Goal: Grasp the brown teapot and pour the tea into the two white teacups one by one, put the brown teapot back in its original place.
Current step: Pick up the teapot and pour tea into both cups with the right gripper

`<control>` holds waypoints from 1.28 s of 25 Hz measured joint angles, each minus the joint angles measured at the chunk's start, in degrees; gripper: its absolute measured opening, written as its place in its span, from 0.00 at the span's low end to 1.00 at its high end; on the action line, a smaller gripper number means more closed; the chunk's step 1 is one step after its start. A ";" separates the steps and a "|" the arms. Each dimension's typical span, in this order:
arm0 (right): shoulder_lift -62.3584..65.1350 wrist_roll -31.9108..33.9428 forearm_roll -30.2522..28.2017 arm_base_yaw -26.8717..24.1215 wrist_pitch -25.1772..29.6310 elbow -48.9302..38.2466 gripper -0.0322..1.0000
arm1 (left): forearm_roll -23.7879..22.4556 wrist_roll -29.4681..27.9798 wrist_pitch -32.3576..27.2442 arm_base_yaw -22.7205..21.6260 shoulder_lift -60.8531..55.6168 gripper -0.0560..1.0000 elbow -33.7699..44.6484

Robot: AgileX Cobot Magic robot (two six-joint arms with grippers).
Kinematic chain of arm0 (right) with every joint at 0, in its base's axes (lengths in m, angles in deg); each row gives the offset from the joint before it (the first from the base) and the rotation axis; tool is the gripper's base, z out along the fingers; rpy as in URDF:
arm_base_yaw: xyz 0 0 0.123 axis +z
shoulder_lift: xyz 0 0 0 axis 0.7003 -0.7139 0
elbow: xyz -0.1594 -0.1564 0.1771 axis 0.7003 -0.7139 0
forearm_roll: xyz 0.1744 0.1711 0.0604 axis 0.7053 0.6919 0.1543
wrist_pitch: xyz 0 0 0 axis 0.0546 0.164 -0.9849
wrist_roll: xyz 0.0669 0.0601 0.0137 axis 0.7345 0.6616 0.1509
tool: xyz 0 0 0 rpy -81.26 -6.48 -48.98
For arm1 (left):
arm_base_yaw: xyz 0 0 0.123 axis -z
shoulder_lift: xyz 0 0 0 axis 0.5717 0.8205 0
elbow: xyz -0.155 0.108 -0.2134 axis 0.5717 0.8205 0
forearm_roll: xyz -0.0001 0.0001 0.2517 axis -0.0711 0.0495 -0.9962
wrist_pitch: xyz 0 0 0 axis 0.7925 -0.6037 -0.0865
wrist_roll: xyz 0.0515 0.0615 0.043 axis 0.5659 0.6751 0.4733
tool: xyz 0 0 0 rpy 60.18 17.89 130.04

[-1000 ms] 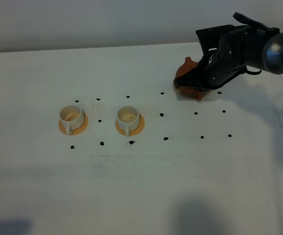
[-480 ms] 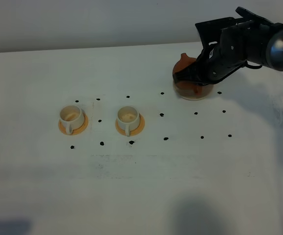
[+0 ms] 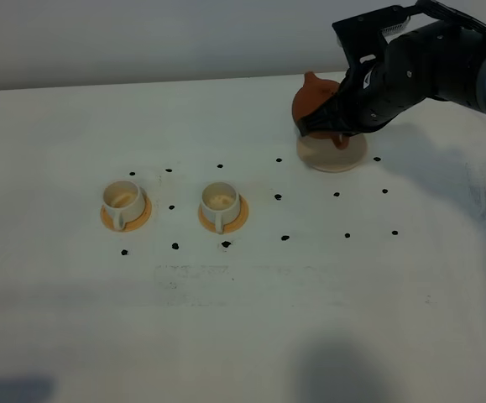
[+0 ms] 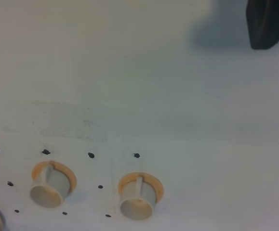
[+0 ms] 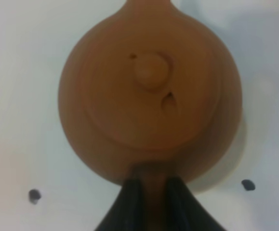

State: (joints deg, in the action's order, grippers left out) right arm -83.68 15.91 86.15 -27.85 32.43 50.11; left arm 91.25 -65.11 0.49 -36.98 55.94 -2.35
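The right pincer is clamped on the side handle of the small round reddish-brown clay teapot, holding it level just above the pale tan round coaster at the far right of the white desk. The two small white teacups stand side by side on orange-tan round saucers, well apart from the pot to its left. Their insides look pale, with no dark tea visible, so the task appears to be at its opening: the pot is grasped, while both pours and its return to the coaster remain. The left pincer is not plainly shown; whether it is open or closed cannot be told.
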 joint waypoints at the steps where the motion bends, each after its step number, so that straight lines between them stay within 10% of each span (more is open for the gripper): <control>1: 0.76 -0.09 0.00 0.25 -0.45 -0.95 0.12 | 0.00 0.00 0.00 0.00 0.00 0.36 0.00; 23: 13.22 -1.14 -4.87 10.48 -9.81 -19.02 0.12 | 0.00 -0.07 0.00 0.00 0.00 0.36 0.00; 32: 13.22 2.23 -15.43 15.69 -7.79 -19.02 0.12 | 0.00 -0.07 0.00 0.00 0.00 0.36 0.00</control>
State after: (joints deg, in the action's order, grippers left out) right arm -70.46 18.14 70.72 -12.16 24.64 31.09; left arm 91.25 -65.18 0.49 -36.98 55.94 -2.35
